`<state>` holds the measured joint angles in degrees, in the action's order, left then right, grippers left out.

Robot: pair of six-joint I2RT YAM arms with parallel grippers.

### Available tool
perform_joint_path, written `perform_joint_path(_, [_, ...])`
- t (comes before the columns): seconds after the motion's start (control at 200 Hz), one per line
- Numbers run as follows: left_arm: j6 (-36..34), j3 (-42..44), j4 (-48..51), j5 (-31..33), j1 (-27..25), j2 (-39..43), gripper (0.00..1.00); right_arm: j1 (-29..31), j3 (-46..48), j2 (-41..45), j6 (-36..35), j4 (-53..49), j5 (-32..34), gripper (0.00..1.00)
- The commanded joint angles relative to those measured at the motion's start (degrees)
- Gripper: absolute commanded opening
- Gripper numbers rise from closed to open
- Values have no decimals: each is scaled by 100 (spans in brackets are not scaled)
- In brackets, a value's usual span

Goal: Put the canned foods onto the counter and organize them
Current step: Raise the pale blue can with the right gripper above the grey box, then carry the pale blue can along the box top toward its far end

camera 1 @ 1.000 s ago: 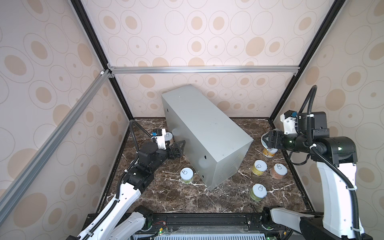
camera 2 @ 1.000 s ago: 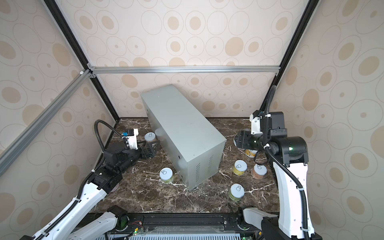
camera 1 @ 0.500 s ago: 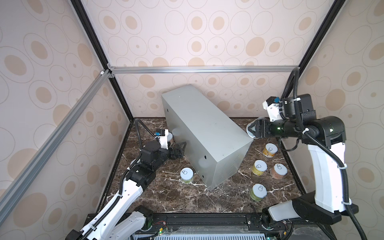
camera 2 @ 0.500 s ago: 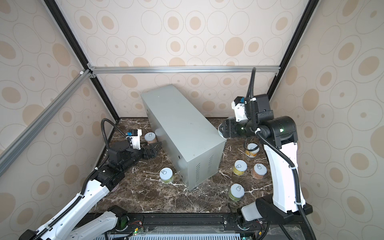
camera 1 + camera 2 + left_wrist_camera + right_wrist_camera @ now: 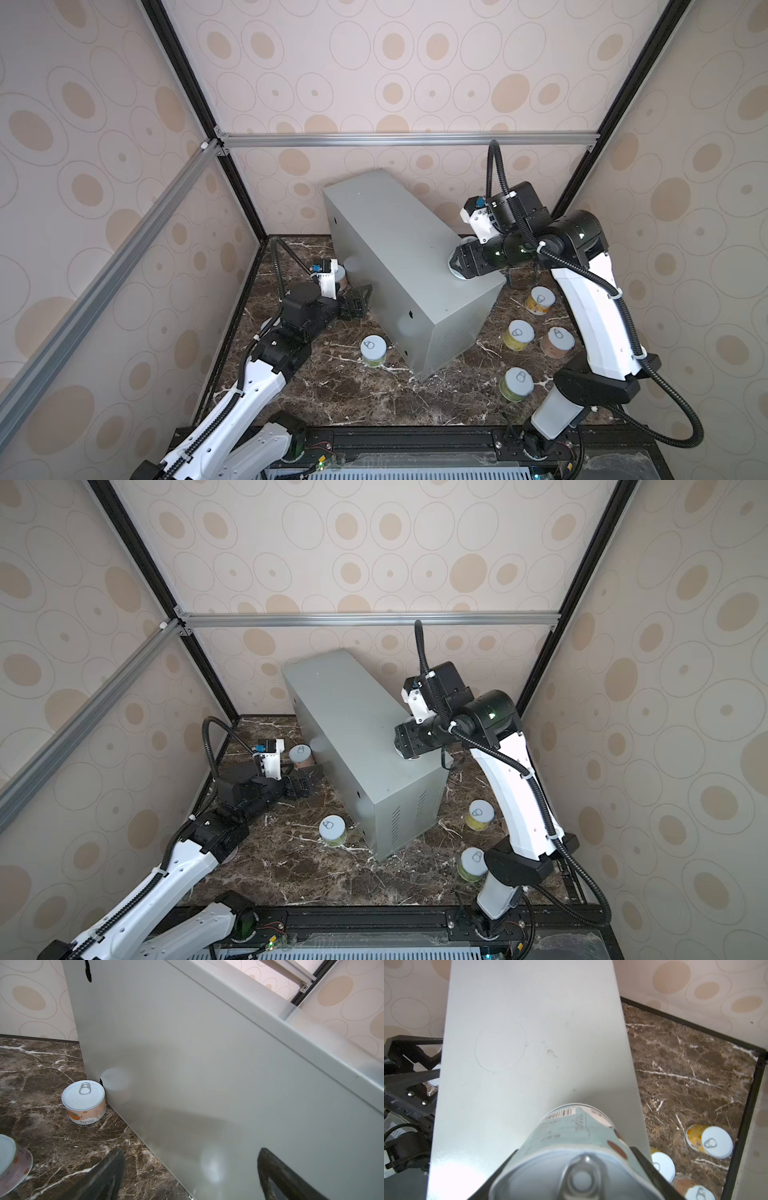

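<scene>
On the left, my left gripper point(image 5: 356, 301) hangs high over the marble floor point(image 5: 374, 399). Its jaws are spread as wide as they go with nothing between them, and they point at the long side wall of the counter point(image 5: 399, 249). Just past it a can with an orange label point(image 5: 84, 1101) stands upright on the marble, right against the foot of that wall. A pink can point(image 5: 10, 1165) shows only as a sliver at the edge of my left wrist view, too cut off to describe. Nearer the front, a green can point(image 5: 373, 350) stands alone on the marble, just beside the counter's front corner.

The counter is a long grey metal box set slantwise across the floor. Over its flat top, near the right edge, hangs my right gripper point(image 5: 457, 266), jaws about three-quarters open around a teal can point(image 5: 571, 1147). I grip it by its sides, lid toward my wrist and base toward the top. I cannot tell whether the base touches the metal.

Right of the counter four cans stand on the marble. A yellow-orange can point(image 5: 540, 300) is farthest back, a yellow can point(image 5: 518, 334) and a brown can point(image 5: 557, 341) stand side by side, and a second green can point(image 5: 516, 383) is nearest the front.
</scene>
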<state>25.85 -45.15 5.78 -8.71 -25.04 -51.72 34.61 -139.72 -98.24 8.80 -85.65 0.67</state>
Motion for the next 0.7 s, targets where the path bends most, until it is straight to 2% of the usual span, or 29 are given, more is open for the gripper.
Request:
perform_joint_path(0.0, [-80, 2, -223, -113, -27, 3, 99, 131, -206, -185, -135, -66, 171, 41])
perform_joint_path(0.1, [-101, 19, -232, -68, -28, 73, 99, 220, -274, -380, -150, 7, 147, 47])
perform_joint_path(0.225, [-141, 24, -186, -8, -25, 102, 99, 297, -283, -602, -207, 167, 134, 62])
perform_joint_path(0.425, [-157, 19, -169, -17, -26, 98, 99, 366, -363, -920, -220, 432, 22, 73])
perform_joint_path(0.54, [-135, 70, -197, 31, -21, 107, 99, 391, -383, -1036, -222, 655, -49, 75])
perform_joint_path(0.69, [-27, 137, -312, 17, -27, 93, 99, 405, -370, -1084, -264, 874, -155, 85])
